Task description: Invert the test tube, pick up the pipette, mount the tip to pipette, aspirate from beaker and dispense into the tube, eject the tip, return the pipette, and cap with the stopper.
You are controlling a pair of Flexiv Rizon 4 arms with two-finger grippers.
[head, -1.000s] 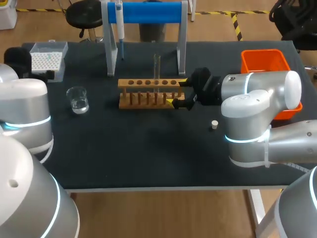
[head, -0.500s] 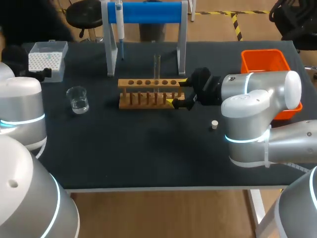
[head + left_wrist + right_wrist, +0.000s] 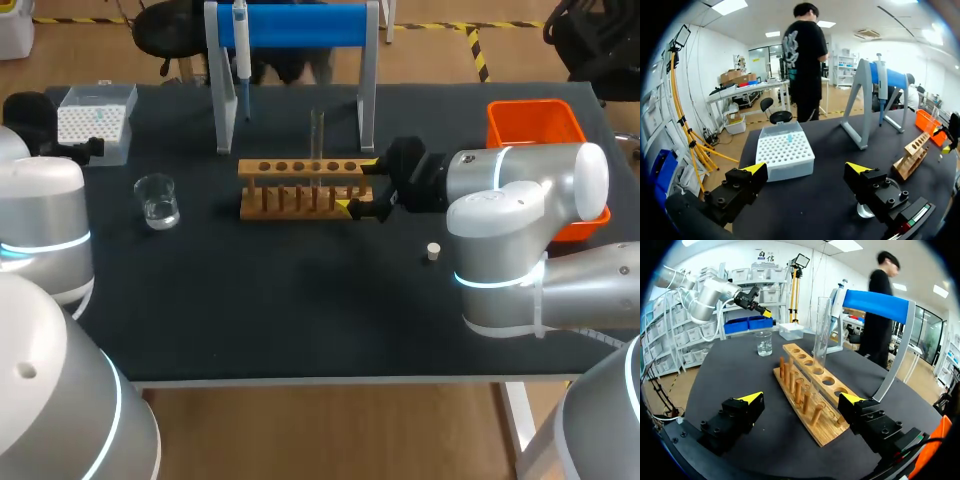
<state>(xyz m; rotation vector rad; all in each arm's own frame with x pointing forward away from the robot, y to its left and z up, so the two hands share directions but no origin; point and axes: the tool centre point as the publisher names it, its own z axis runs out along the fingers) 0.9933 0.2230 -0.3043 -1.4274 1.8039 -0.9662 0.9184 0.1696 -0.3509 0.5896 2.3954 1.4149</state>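
Quick status from my end. My right claw (image 3: 358,186) is wide apart, with one yellow tip on each side of the rack (image 3: 300,188) at the end nearest that arm. In the right wrist view neither finger seems to touch wood or glass. The tube (image 3: 317,135) stands upright in one of the rack's holes, ahead of that claw. It looks mouth-up as far as I can tell, so I'd call the flipping part done. My left claw (image 3: 807,167) is apart too and holds nothing. It hangs over the table's far corner with the tip box (image 3: 785,155) just ahead of it and the beaker (image 3: 157,200) near.

So the step in hand, I reckon, is fetching the pipette (image 3: 240,45). It hangs off the stand (image 3: 300,25) behind the rack, right beside one of the stand's uprights.

How I'd do it:
- First pull the right claw straight back off the rack, not sideways. That tube is tall and skinny, so one nudge could tip it or drag the rack.
- The left arm looks closer to the pipette, so I'd send that one.
- Come at the pipette's body square and clamp below the head.
- Lift up off the bar before pulling away, minding the upright next to it.
- Keep it vertical so it's already lined up for the tip box.

The stopper (image 3: 433,251) lies loose on the table by my right arm, well apart from the rack. I wouldn't sweep an elbow through there.
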